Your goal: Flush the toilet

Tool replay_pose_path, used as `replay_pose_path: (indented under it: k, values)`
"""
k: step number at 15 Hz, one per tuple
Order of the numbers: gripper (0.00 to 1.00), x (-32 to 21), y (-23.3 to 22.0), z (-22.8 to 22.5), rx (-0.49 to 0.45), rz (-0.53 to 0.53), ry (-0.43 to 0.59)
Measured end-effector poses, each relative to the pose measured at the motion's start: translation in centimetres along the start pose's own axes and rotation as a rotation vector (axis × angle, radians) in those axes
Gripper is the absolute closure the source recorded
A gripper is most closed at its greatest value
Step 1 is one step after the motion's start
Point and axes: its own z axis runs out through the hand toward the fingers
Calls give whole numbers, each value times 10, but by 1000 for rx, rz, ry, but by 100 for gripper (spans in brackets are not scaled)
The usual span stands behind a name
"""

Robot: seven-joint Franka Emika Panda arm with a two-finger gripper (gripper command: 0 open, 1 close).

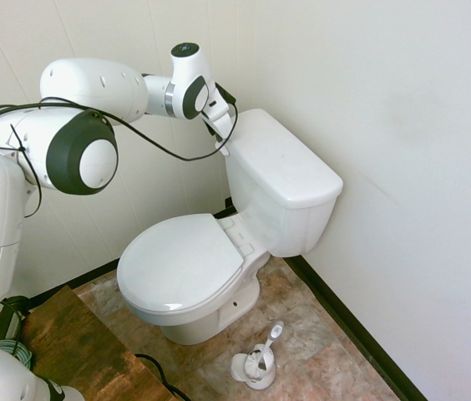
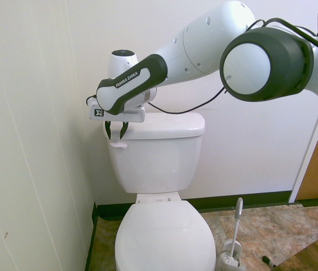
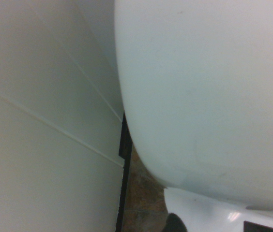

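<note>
The gripper [image 2: 116, 131] hangs with jaws slightly parted just above the toilet's [image 2: 159, 158] lever [image 2: 118, 144], which lies at six o'clock, long axis horizontal.

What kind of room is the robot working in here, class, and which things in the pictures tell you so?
Most likely a small bathroom. A white toilet with its lid down stands in a corner against plain walls, a toilet brush sits in its holder on the tiled floor beside it, and the gripper hovers at the tank's flush lever.

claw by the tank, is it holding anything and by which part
Nothing is held. The claw hangs open just above the small lever at the corner of the toilet tank, fingers apart, not gripping it.
</note>
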Motion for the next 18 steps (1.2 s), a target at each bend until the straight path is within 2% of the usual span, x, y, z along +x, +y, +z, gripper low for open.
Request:
replay_pose_path:
  k: [12,18]
  values:
    - [100,7,8,32,-24,29,-2]
    - [100,-5,6,51,-23,21,-7]
